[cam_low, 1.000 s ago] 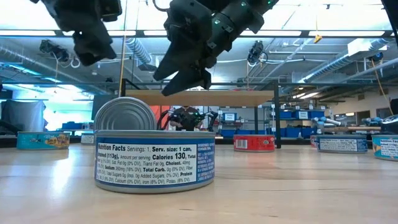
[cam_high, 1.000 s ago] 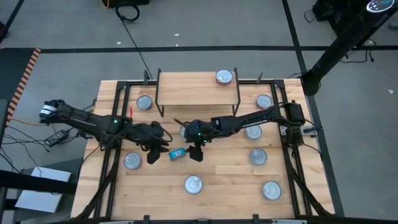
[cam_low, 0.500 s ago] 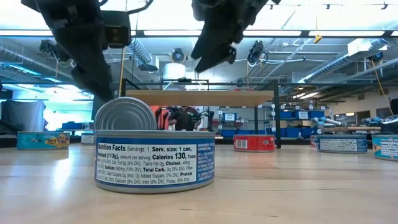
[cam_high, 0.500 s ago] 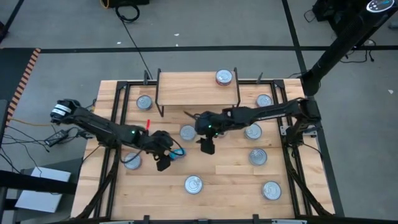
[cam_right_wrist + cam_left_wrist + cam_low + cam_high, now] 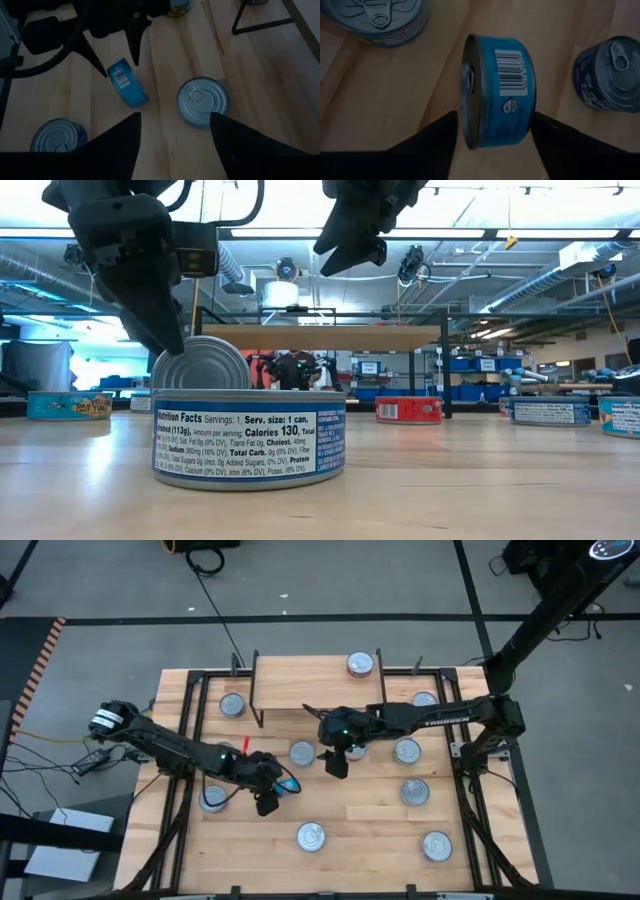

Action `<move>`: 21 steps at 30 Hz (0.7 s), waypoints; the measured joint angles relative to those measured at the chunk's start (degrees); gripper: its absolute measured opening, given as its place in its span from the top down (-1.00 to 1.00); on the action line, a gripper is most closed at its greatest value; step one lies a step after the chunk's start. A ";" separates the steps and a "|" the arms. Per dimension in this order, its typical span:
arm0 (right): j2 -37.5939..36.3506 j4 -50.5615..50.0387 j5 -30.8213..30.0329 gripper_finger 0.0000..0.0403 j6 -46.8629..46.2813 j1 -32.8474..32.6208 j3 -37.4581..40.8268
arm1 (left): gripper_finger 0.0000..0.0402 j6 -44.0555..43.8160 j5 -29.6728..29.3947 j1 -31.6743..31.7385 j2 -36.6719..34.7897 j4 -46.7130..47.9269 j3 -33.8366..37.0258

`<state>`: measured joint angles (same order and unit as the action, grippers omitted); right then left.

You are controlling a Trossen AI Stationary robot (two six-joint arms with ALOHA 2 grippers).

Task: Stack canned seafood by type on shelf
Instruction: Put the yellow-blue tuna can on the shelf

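Note:
A teal can [image 5: 497, 90] stands on its edge on the table, barcode up, between the two fingers [image 5: 440, 137] of my left gripper [image 5: 275, 790]. The jaws stand open on either side of it, close to its two faces. The low view shows this can's round silver face [image 5: 200, 363] behind a dark blue can [image 5: 248, 435]. My right gripper [image 5: 337, 762] hangs open above the table with nothing in it, near a flat can [image 5: 302, 753]. The shelf [image 5: 318, 680] stands at the back and carries one red-rimmed can [image 5: 360, 664].
Several more cans lie flat around the table: at the left [image 5: 212, 798], front [image 5: 311, 836], back left [image 5: 232, 705] and along the right side [image 5: 415, 792]. Black rails [image 5: 180, 740] frame the tabletop. The shelf's thin black legs [image 5: 260, 22] stand near the right arm.
My left gripper moved down onto the tipped teal can, and its jaws widened around it. The right gripper rose and drew back towards the shelf.

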<state>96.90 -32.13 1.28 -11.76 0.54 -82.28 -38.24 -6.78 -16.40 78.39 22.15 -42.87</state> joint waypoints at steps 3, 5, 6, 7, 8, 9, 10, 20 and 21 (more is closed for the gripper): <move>0.00 -0.06 0.00 -0.22 -0.01 0.00 0.00 | 0.04 0.37 0.17 0.19 -0.68 3.29 -1.06; 0.00 -0.10 0.00 -0.20 0.01 0.00 0.00 | 0.21 2.13 -0.45 0.60 -1.16 8.46 -3.97; 0.00 -0.10 0.00 -0.20 0.04 0.01 0.00 | 0.29 3.60 -1.18 0.75 -1.30 11.21 -5.67; 0.00 -0.12 0.00 -0.20 0.14 0.00 0.00 | 0.35 5.42 -2.01 0.99 -1.56 13.71 -7.38; 0.00 -0.10 -0.09 -0.20 0.25 0.02 0.00 | 0.44 7.04 -3.13 1.08 -1.71 15.91 -9.48; -0.08 -0.14 -0.20 -0.20 0.40 0.04 0.00 | 0.51 8.76 -4.38 1.41 -1.86 17.61 -11.67; -0.17 -0.24 -0.22 -0.20 0.62 0.09 0.00 | 0.56 10.74 -5.57 1.81 -1.86 19.44 -13.92; -4.25 -1.80 -3.41 -0.19 -0.03 0.09 0.00 | 0.94 21.12 -10.99 8.52 -1.86 28.73 -30.64; -4.77 -1.82 -3.68 -0.20 -0.25 0.10 0.00 | 0.97 21.25 -10.99 8.76 -1.89 28.95 -30.90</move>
<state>92.13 -33.95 -2.40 -12.01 0.63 -82.28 -16.99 -17.77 -7.64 76.50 51.10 -73.77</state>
